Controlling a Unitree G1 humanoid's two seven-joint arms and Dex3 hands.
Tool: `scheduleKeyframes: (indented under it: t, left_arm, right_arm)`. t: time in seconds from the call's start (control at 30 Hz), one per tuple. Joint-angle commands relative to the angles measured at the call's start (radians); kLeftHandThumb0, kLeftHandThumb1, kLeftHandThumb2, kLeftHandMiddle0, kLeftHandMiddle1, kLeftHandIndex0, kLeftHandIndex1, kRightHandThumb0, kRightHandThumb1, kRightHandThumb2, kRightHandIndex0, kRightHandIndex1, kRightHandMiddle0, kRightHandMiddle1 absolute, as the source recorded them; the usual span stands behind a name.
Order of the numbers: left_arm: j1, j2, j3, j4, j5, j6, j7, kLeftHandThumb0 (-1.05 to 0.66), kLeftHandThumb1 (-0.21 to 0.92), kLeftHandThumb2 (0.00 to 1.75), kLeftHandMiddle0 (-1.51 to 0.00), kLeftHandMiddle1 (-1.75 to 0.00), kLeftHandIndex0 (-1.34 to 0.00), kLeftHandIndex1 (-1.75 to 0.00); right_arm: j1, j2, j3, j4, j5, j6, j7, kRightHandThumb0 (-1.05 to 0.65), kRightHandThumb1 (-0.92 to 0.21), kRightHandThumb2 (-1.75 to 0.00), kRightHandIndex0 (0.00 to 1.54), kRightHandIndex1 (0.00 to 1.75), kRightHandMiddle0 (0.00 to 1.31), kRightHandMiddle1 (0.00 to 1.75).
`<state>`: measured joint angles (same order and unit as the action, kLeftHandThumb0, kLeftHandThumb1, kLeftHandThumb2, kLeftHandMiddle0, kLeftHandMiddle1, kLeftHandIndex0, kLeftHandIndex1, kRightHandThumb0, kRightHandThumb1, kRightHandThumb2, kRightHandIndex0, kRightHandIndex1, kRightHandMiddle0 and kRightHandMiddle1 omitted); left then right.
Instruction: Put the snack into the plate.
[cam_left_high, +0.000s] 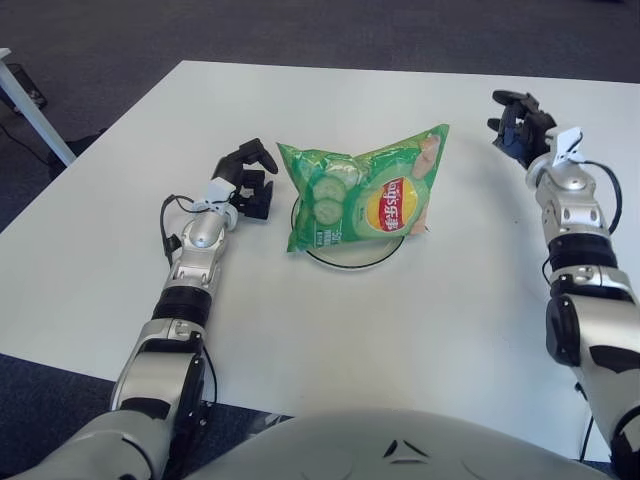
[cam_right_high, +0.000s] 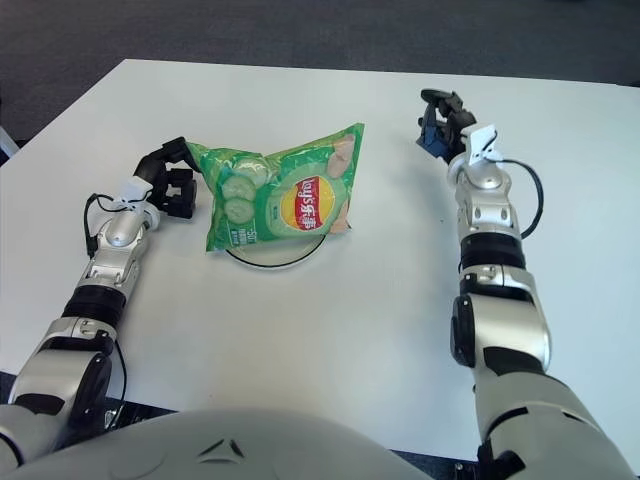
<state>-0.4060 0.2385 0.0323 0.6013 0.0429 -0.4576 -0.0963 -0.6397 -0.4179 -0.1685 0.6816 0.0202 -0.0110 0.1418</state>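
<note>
Torso shell (cam_left_high: 400, 445), pale grey, fills the bottom edge nearest the camera, and both arms reach forward from it over the white surface (cam_left_high: 420, 320). Left hand (cam_left_high: 245, 183) shows low above the surface, its black fingers (cam_left_high: 262, 155) curled loosely and grasping nothing; they stand apart from the snack, with a narrow strip of bare surface between them and the bag's near corner. Just to the right of those fingers lies the snack (cam_left_high: 362, 200), a green crisp bag printed with cucumber slices and a red-and-yellow logo, resting across the plate (cam_left_high: 352, 263), whose dark rim peeks out under the bag's front edge. Further out, well to the right of the bag, the right hand (cam_left_high: 520, 125) shows above the far part of the surface, its dark fingers (cam_right_high: 437, 98) bent inward and closed on nothing, well apart from both bag and plate
</note>
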Motion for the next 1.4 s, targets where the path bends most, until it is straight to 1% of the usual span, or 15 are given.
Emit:
scheduleKeyframes:
  t: [0.0, 0.1, 0.17, 0.2, 0.3, 0.43, 0.6, 0.63, 0.67, 0.77, 0.87, 0.93, 1.07, 1.2, 1.37]
  left_arm:
    - [0.064, -0.017, -0.008, 0.063, 0.010, -0.011, 0.001, -0.54, 0.17, 1.49, -1.28, -1.75, -0.73, -1.75]
    - [0.063, -0.017, -0.007, 0.066, 0.006, -0.006, -0.009, -0.54, 0.17, 1.49, -1.28, -1.75, -0.73, -1.75]
    - [0.063, -0.016, -0.005, 0.067, 0.001, -0.004, -0.014, -0.54, 0.18, 1.49, -1.28, -1.75, -0.73, -1.75]
    - [0.063, -0.016, -0.002, 0.069, -0.003, -0.003, -0.017, -0.54, 0.18, 1.48, -1.28, -1.75, -0.72, -1.75]
    - [0.062, -0.017, 0.005, 0.074, -0.012, -0.006, -0.021, -0.53, 0.21, 1.45, -1.27, -1.75, -0.70, -1.75]
    - [0.060, -0.020, 0.010, 0.078, -0.021, -0.003, -0.030, -0.52, 0.22, 1.43, -1.27, -1.75, -0.69, -1.75]
    - [0.055, -0.017, 0.011, 0.084, -0.031, 0.009, -0.045, -0.51, 0.24, 1.40, -1.26, -1.75, -0.67, -1.75]
    - [0.054, -0.017, 0.012, 0.085, -0.035, 0.012, -0.049, -0.51, 0.25, 1.40, -1.26, -1.75, -0.67, -1.75]
    - [0.053, -0.017, 0.013, 0.085, -0.038, 0.014, -0.052, -0.51, 0.25, 1.40, -1.26, -1.75, -0.67, -1.75]
    - [0.053, -0.018, 0.016, 0.085, -0.045, 0.021, -0.062, -0.50, 0.25, 1.39, -1.25, -1.75, -0.66, -1.75]
    - [0.051, -0.017, 0.022, 0.086, -0.063, 0.037, -0.088, -0.50, 0.27, 1.38, -1.25, -1.75, -0.65, -1.75]
    - [0.050, -0.018, 0.027, 0.088, -0.073, 0.042, -0.101, -0.49, 0.28, 1.36, -1.24, -1.75, -0.64, -1.75]
    - [0.051, -0.026, 0.037, 0.091, -0.093, 0.035, -0.113, -0.49, 0.30, 1.34, -1.24, -1.75, -0.63, -1.75]
    - [0.052, -0.027, 0.042, 0.097, -0.091, 0.025, -0.109, -0.49, 0.30, 1.34, -1.24, -1.75, -0.62, -1.75]
    - [0.051, -0.024, 0.041, 0.099, -0.070, 0.010, -0.080, -0.49, 0.29, 1.34, -1.24, -1.75, -0.63, -1.75]
  right_arm:
    - [0.023, 0.022, -0.006, -0.043, 0.009, 0.069, -0.029, -0.68, -0.92, -0.99, 0.20, 1.11, 0.00, 1.31]
    - [0.025, 0.031, -0.017, -0.057, 0.016, 0.115, -0.051, -0.63, -0.92, -0.98, 0.23, 1.31, 0.00, 1.57]
    - [0.029, 0.035, -0.020, -0.066, 0.019, 0.131, -0.061, -0.61, -0.92, -0.98, 0.24, 1.37, 0.00, 1.66]
    - [0.031, 0.038, -0.023, -0.068, 0.021, 0.135, -0.067, -0.52, -0.92, -0.82, 0.27, 1.37, 0.07, 1.69]
    - [0.042, 0.046, -0.033, -0.077, 0.027, 0.149, -0.087, -0.41, -0.92, -0.62, 0.31, 1.44, 0.15, 1.73]
    - [0.074, 0.066, -0.052, -0.121, 0.045, 0.176, -0.103, -0.36, -0.92, -0.55, 0.31, 1.52, 0.18, 1.74]
    - [0.138, 0.114, -0.082, -0.251, 0.090, 0.247, -0.128, -0.35, -0.92, -0.53, 0.32, 1.60, 0.20, 1.75]
    - [0.162, 0.134, -0.090, -0.287, 0.103, 0.257, -0.139, -0.28, -0.89, -0.54, 0.35, 1.55, 0.20, 1.75]
    - [0.179, 0.148, -0.095, -0.313, 0.112, 0.265, -0.147, -0.18, -0.83, -0.59, 0.40, 1.48, 0.21, 1.75]
    - [0.220, 0.175, -0.100, -0.370, 0.124, 0.280, -0.161, -0.06, -0.75, -0.68, 0.47, 1.40, 0.24, 1.75]
    - [0.270, 0.212, -0.099, -0.414, 0.129, 0.269, -0.177, -0.03, -0.70, -0.73, 0.50, 1.39, 0.26, 1.75]
    - [0.289, 0.226, -0.099, -0.422, 0.130, 0.260, -0.182, -0.02, -0.67, -0.77, 0.51, 1.39, 0.27, 1.75]
    - [0.332, 0.268, -0.099, -0.378, 0.130, 0.184, -0.186, -0.01, -0.61, -0.86, 0.55, 1.40, 0.28, 1.75]
    - [0.356, 0.285, -0.109, -0.354, 0.139, 0.128, -0.180, -0.01, -0.52, -0.97, 0.62, 1.40, 0.31, 1.75]
    - [0.387, 0.290, -0.116, -0.328, 0.143, 0.070, -0.163, -0.01, -0.37, -1.16, 0.71, 1.44, 0.38, 1.75]
